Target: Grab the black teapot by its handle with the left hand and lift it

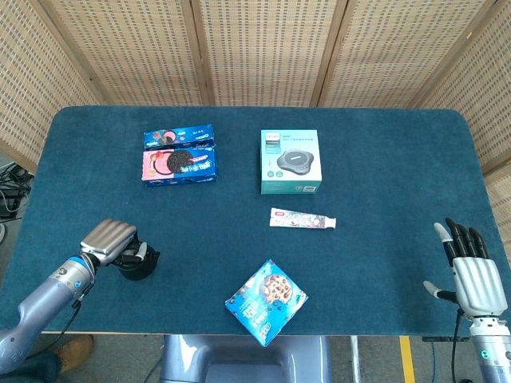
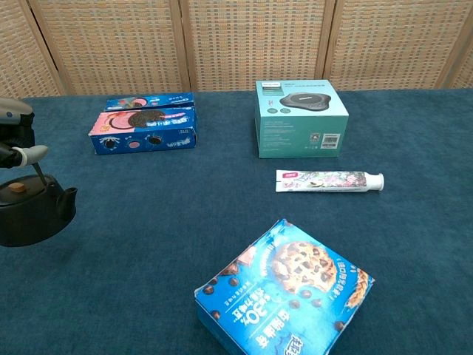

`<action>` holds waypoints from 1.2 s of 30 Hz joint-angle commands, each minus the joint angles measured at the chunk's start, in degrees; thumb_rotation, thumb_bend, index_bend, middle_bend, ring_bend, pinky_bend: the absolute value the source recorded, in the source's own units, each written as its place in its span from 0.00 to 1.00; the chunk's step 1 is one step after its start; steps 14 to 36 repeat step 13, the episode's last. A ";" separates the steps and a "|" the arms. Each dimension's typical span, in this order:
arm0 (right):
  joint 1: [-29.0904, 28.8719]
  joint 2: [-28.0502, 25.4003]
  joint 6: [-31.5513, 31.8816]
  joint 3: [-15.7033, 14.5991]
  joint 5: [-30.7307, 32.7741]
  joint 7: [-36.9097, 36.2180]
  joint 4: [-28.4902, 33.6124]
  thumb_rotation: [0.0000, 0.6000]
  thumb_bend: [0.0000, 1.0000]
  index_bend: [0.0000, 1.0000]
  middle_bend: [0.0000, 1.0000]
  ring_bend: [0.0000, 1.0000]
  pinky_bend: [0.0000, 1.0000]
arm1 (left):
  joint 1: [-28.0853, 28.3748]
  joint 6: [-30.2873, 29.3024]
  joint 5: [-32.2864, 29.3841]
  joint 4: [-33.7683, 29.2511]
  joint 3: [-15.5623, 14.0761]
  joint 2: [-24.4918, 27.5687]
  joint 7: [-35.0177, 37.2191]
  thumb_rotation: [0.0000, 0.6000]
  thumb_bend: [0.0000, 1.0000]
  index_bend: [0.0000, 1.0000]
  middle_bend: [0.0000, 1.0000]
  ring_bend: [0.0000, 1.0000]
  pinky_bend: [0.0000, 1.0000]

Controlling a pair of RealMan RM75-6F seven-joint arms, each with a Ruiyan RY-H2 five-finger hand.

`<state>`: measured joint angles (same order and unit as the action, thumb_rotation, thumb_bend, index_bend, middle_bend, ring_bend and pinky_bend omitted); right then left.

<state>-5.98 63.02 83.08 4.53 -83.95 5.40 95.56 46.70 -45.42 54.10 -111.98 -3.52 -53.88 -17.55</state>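
The black teapot [image 1: 137,264] hangs upright from its thin wire handle near the table's front left corner. My left hand [image 1: 108,239] sits just above and left of it, fingers curled around the handle. In the chest view the teapot [image 2: 33,214] shows at the far left edge with its small brown lid knob up and its spout to the right; only part of the left hand [image 2: 15,144] is visible above it. My right hand [image 1: 473,279] stays at the table's front right edge, fingers spread, holding nothing.
On the blue cloth table [image 1: 383,159] a blue and pink cookie box [image 1: 180,155] lies at the back left and a teal carton [image 1: 291,162] at the back middle. A toothpaste tube [image 1: 302,219] lies in front of the carton. A blue chocolate-chip cookie box [image 1: 267,302] sits at the front edge.
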 commanded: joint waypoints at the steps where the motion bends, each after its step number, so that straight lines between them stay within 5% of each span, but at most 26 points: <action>1: 0.01 0.00 0.01 0.01 0.03 -0.01 0.01 1.00 0.00 0.00 0.00 0.00 0.00 | -0.88 -0.87 1.54 1.71 0.81 -1.12 1.27 0.39 1.00 1.00 1.00 0.87 1.00; 10: -0.03 0.00 -0.05 0.04 0.08 0.00 0.03 1.00 0.00 0.00 0.00 0.00 0.00 | -3.26 0.23 14.09 8.69 3.25 -3.20 12.27 0.41 1.00 1.00 1.00 0.87 1.00; 13: -0.02 -0.03 -0.06 0.06 0.12 -0.04 0.05 1.00 0.00 0.00 0.00 0.00 0.00 | -3.69 0.36 17.36 10.34 3.65 -3.46 15.54 0.50 1.00 1.00 1.00 0.87 1.00; 36: -0.02 -0.03 -0.06 0.06 0.12 -0.04 0.05 1.00 0.00 0.00 0.00 0.00 0.00 | -3.69 0.36 17.36 10.34 3.65 -3.46 15.54 0.50 1.00 1.00 1.00 0.87 1.00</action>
